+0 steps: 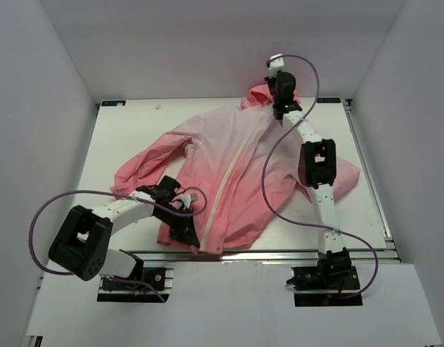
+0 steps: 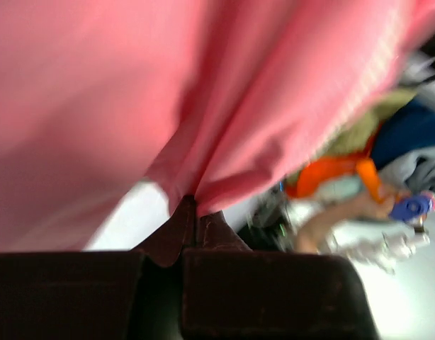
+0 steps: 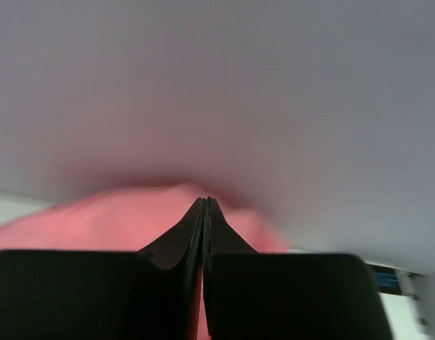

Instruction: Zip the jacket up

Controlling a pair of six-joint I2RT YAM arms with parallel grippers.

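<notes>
The jacket (image 1: 236, 173) lies flat and face-up across the middle of the white table (image 1: 135, 130), with its hood (image 1: 259, 94) at the far edge and its hem toward the arms. It is thin, smooth cloth, pale pink, almost white, over the chest and shoulders and deepening to coral at the hem and cuffs. One sleeve stretches out to the left. The other runs right and passes under the right arm. The white zipper (image 1: 225, 186) shows as a narrow, straight line running diagonally from the collar down to the hem, and the two front panels meet along it.

The left gripper (image 1: 187, 230) sits at the hem just left of the zipper's bottom end. In its wrist view the gripper (image 2: 196, 205) has its dark, matte, wedge-shaped fingers (image 2: 274, 290) pressed together on a pinch of coral cloth (image 2: 97, 106), which fans out from the tips in soft folds. Behind it is a blur of orange, blue and white shapes too soft to name.

The right gripper (image 1: 283, 110) is at the collar, beside the hood. Its wrist view shows the gripper (image 3: 205, 205) with its jaws pressed together and pink cloth (image 3: 97, 219) right at the tips. I cannot tell whether anything is caught between them.

A thin purple cable (image 1: 34, 224) loops beside the left arm, and another (image 1: 269, 166) curls across the jacket along the right arm.
</notes>
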